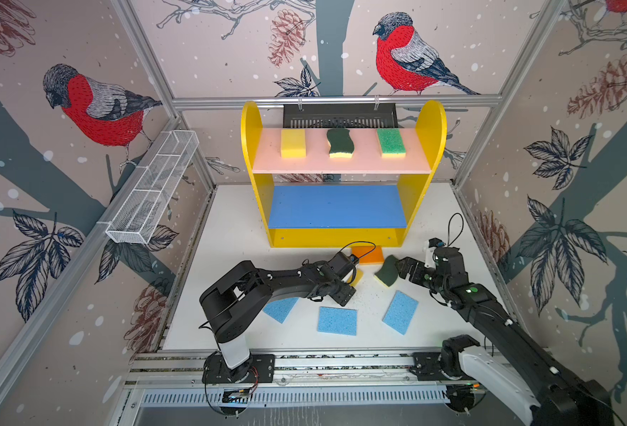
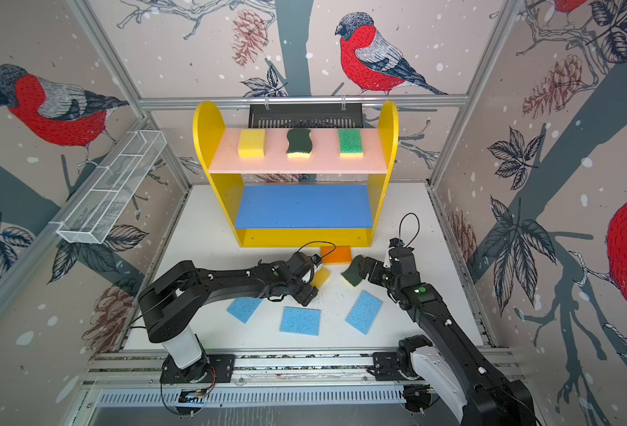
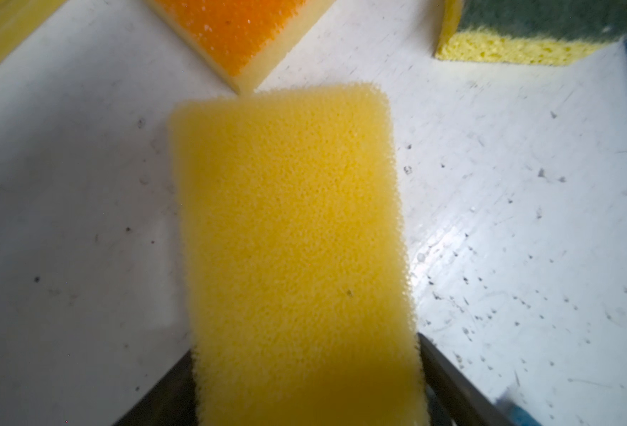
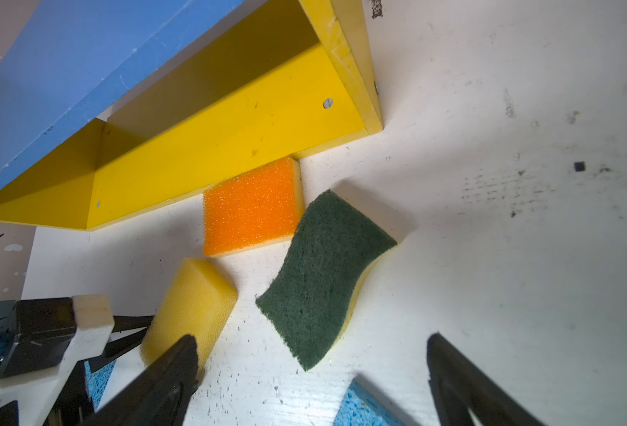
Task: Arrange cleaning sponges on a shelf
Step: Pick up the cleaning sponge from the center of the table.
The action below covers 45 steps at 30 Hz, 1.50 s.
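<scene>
**Item:** yellow block [image 3: 289, 221]. On the bench [image 1: 230, 258] in front of the shelf [image 1: 341, 238], with one corner just beside the orange-topped sponge [image 4: 249, 206] lying against the shelf's foot.

**Left end effector** [image 3: 304, 346]: jaws set along both long sides of the yellow block. Cannot tell whether squeezing or merely straddling.

**Right end effector** [image 4: 312, 341]: spread wide, holding nothing. Aimed at the wavy dark-green sponge [image 4: 323, 276], fingers apart from it.

**Shelved:** in a spaced row on the pink upper board [image 1: 341, 164]: plain yellow sponge [image 1: 293, 143], second wavy sponge [image 1: 340, 143], green-topped sponge [image 1: 391, 142]. Blue middle board [image 1: 337, 206] bare.

**Loose:** three light-blue sponges [image 1: 337, 321] flat on the bench, nearer the arm bases.

**Step in hand (judged):** pickup of the yellow block, probably for the blue middle board.

**Handling notes:**
- Soft foam, so close only until the sides dimple.
- Grip mid-length to avoid sag.
- Lift straight up, clear of the orange-topped sponge, before swinging.
- Enter level beneath the pink upper board.
- Set down toward one end, leaving room for more.
- Hold the right arm back until the left is clear.
</scene>
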Available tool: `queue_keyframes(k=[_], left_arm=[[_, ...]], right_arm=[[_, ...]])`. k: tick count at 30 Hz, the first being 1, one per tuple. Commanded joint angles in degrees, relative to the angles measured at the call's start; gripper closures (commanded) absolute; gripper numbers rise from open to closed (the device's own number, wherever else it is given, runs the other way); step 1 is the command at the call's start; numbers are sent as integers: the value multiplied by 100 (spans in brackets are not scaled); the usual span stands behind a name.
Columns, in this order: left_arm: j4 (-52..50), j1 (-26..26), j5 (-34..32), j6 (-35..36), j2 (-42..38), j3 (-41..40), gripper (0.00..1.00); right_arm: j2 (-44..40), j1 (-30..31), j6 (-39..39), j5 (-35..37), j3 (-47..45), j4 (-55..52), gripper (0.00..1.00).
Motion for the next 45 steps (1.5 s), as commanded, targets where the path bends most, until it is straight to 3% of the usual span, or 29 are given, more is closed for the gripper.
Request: queue_keyframes(k=[1,6,18,27,33,39,45], left_arm=[[-558,2,272,-14,35,-70,21],[-611,-5,119,-89,240,30,22],[-918,-5,-587,-525,5,-57,36],[-981,34,-981,-1028,-884,19,41],[-1371,81,-1720,-1372,-1588,253,41],[-1810,392,-2068,-1380,-1918,633,42],[-1444,713,-2201,-1175,-2412,447,42]], right_arm=[[14,-8,2,-48,-7,140,3],[10,-17,4,-48,-15,141,3],[93,-25,-5,-113,-16,218,3],[146,-30,-68,-192,20,219,4],[125,-25,-158,-194,98,193,4],[133,-19,-213,-329,182,246,4],[157,-8,-203,-347,217,389,4]])
